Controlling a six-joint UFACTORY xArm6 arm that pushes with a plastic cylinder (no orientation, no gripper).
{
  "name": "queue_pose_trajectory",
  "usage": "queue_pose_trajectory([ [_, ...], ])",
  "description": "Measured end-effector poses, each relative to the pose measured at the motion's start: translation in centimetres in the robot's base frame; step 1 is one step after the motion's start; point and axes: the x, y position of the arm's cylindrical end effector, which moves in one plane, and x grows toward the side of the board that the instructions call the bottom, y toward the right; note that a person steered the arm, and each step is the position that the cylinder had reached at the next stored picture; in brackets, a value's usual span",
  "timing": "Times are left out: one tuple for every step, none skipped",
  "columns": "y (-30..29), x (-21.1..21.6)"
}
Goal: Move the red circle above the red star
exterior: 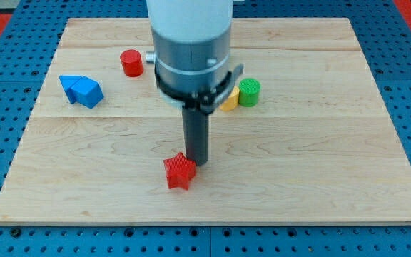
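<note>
My tip (198,163), a bare rod holding nothing, apparently touched the red star (179,173), risking displacing it instead of the red circle (131,63).

Pale wooden board (320,143); blue pegboard surround (6,107), evenly lit

The straight path from the red circle (131,63) down to the red star (180,173) is left open on the table (320,157), though the star's upper right is blocked by my tip (198,162)
</note>
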Motion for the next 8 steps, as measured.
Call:
queue_pose_trajectory([
  [-0.5,0.5],
  [-0.1,-4.1],
  [-2.4,-9.3],
  [-6.2,-14.0],
  [-7.2,-19.4],
  [-7.2,-23.7],
  [-11.4,-24.0],
  [-14.6,-23.5],
])
